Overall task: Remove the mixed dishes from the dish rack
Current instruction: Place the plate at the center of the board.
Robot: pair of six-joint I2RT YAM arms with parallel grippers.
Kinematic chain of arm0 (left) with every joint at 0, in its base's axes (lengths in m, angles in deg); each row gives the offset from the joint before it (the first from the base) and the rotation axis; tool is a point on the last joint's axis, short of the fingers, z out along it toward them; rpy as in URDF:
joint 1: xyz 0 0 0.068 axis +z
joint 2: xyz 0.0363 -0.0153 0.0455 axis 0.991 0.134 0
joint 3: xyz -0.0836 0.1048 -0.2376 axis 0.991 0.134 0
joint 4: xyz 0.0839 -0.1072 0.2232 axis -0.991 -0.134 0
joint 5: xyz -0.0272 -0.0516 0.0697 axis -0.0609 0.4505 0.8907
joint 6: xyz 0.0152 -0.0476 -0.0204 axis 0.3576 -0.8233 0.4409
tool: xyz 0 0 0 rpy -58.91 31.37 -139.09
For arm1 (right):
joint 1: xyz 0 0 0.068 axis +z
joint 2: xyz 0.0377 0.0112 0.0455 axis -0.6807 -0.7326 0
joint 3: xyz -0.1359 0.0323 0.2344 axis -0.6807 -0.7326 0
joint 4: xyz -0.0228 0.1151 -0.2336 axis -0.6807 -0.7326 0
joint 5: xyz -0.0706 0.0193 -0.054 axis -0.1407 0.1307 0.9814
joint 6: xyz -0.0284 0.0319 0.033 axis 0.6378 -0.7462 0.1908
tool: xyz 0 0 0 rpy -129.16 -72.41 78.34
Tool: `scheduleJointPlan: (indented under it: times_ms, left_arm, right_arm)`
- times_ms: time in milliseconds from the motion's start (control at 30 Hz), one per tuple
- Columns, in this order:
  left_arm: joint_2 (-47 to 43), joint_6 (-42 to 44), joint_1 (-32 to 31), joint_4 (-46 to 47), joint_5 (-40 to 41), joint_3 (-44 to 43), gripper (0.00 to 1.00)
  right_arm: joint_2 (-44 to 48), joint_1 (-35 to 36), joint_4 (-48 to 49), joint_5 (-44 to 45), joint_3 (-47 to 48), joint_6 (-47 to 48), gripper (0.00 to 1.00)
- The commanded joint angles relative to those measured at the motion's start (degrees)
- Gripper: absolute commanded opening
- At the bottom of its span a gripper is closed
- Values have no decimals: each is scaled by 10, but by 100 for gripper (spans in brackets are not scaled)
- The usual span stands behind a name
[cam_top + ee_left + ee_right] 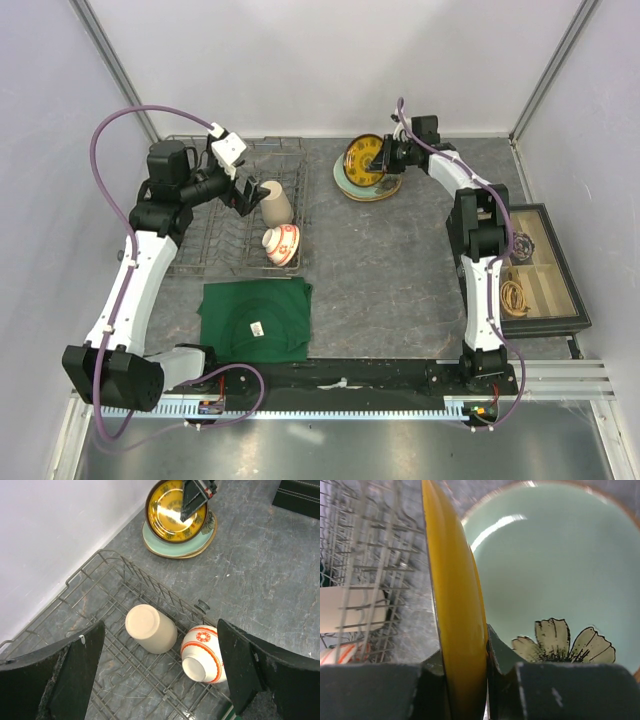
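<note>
Yellow-and-dark patterned plate, clamped by right fingers, right of dish rack; left fingers stood apart above rack's tall beige cup.

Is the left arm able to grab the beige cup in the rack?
Probably yes. The left gripper hangs open above the cup, and nothing covers it. The bowl sits close beside it in the rack, leaving little room there.
</note>
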Motion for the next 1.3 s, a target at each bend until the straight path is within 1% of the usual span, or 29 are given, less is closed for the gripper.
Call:
scheduleJointPlan:
  times_ms: [0,267,367,400,433,467,567,600,700,800,1000,1267]
  left_arm:
    - [-5,-19,-1,25,-11,9,99]
    - [-6,-16,-1,25,-15,24,99]
    - [-11,-9,-1,26,-16,30,99]
    - [-14,-6,-1,26,-19,31,99]
    - [-15,-4,-1,25,-23,35,99]
    - [-19,-3,-1,25,-23,36,99]
    - [-22,-1,-1,25,-24,39,99]
    - [-25,0,-1,24,-24,40,99]
    - [-27,4,-1,24,-24,43,99]
    - [-30,5,-1,21,-25,44,99]
    - [-33,11,-1,17,-26,45,99]
    - [-33,32,-1,15,-5,44,99]
  right_arm:
    - [-20,-6,25,-32,24,-16,0]
    - [-26,-6,27,-35,6,-15,0]
    - [-24,-6,27,-40,0,-15,18]
    - [-23,-6,27,-43,-2,-15,30]
    - [-22,-6,27,-43,-5,-15,34]
    - [-21,-6,27,-42,-6,-14,42]
    - [-17,-7,24,-38,-9,-11,51]
    - [-17,-8,22,-37,-9,-10,57]
    - [-15,-8,15,-33,-11,-2,64]
    - [-9,-11,7,-28,-13,7,68]
    - [7,-13,-13,-15,-20,23,70]
    - [36,-14,-63,21,-13,72,74]
